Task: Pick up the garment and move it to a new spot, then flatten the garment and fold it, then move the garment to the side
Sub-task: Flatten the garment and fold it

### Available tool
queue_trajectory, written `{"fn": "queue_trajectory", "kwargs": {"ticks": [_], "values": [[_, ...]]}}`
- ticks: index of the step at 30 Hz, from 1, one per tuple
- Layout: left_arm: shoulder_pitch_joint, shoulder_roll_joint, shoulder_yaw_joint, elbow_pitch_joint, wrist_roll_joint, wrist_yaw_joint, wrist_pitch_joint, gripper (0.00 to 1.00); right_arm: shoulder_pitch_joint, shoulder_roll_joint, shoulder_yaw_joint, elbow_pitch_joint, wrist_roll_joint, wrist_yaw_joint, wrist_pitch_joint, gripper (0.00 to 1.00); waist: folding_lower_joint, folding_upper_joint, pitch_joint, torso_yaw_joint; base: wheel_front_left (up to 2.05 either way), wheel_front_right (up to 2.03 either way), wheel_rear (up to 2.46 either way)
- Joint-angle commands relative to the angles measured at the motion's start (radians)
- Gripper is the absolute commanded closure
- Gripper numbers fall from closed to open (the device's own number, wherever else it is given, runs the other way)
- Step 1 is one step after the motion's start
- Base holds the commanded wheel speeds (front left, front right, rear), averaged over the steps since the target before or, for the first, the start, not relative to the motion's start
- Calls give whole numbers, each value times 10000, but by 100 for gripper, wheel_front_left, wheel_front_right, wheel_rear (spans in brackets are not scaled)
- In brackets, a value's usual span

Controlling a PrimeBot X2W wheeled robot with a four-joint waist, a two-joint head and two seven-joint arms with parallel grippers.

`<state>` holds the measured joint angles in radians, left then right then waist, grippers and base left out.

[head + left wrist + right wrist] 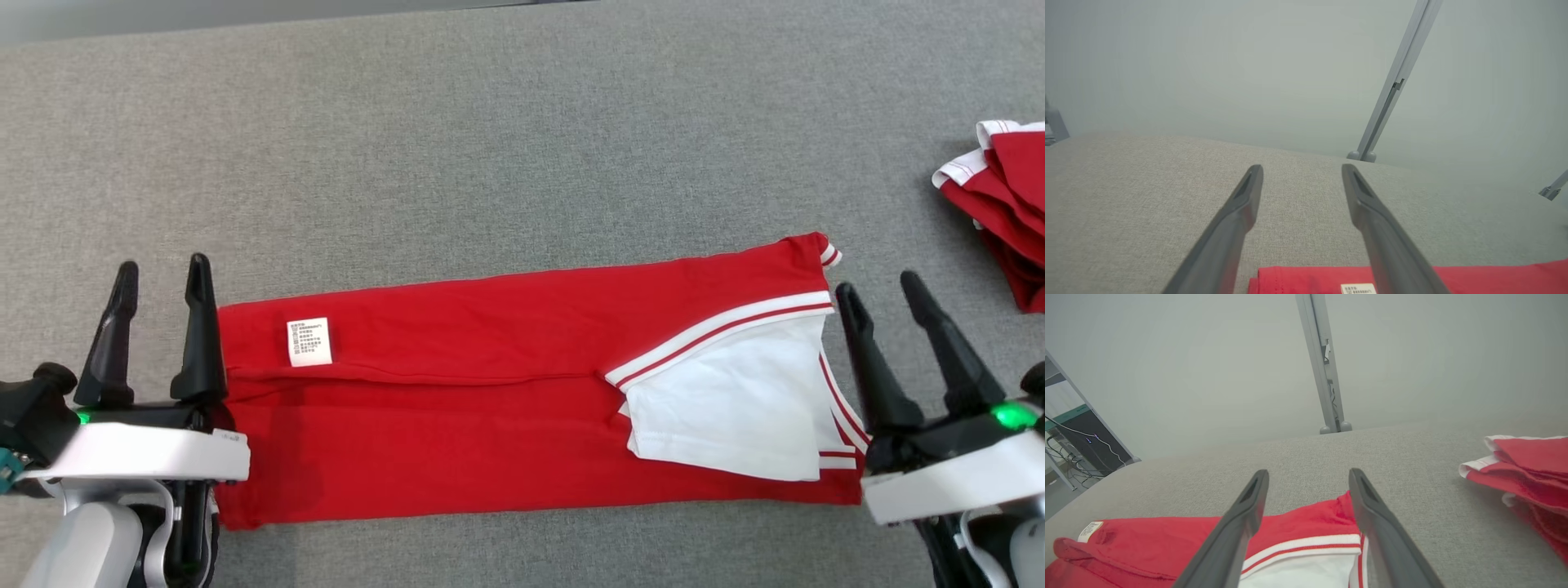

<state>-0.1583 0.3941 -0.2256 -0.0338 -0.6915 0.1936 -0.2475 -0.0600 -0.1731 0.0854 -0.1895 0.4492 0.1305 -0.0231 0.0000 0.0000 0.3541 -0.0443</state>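
The garment [490,408] is red with white striped trim and a white sleeve panel at its right end. It lies folded into a long band across the grey table, a white care label [309,341] near its left end. My left gripper [162,278] stands open at the band's left edge, nothing between its fingers. At the band's right edge my right gripper [882,287] is open too and holds nothing. The left wrist view shows the garment's red edge [1474,277] under the open fingers [1237,220]. In the right wrist view the striped end [1306,539] lies between the spread fingers [1237,526].
A stack of folded red and white garments [1008,208] sits at the table's right edge, also seen as a pile [1527,469] in the right wrist view. Grey metal posts [1323,367] stand beyond the table's far edge. Bare grey cloth [490,147] stretches behind the garment.
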Motion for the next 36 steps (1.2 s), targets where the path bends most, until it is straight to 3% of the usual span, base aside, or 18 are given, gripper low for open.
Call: {"fn": "queue_trajectory", "kwargs": {"ticks": [1,8,15,25,36], "values": [[-203,-53,139,-249,301,166,-89,0,-403,-156,-183,170,-85,7,-271,0,0,0,-117,58,0,0,0],[77,39,54,-512,730,479,-54,0,-1118,-443,-402,606,-292,5,-583,0,0,0,-256,133,0,0,0],[576,-124,-215,-434,1017,616,-102,0,-1316,-286,-774,1169,-762,7,-1261,0,0,0,-462,266,0,0,0],[961,-451,-93,23,1301,343,-153,0,-783,-24,-921,1882,-1223,7,-1632,0,0,0,-716,397,0,0,0],[615,-565,396,107,1571,-305,-157,0,-625,-46,-955,2140,-1265,7,-1601,0,0,0,-775,578,0,0,0]]}}
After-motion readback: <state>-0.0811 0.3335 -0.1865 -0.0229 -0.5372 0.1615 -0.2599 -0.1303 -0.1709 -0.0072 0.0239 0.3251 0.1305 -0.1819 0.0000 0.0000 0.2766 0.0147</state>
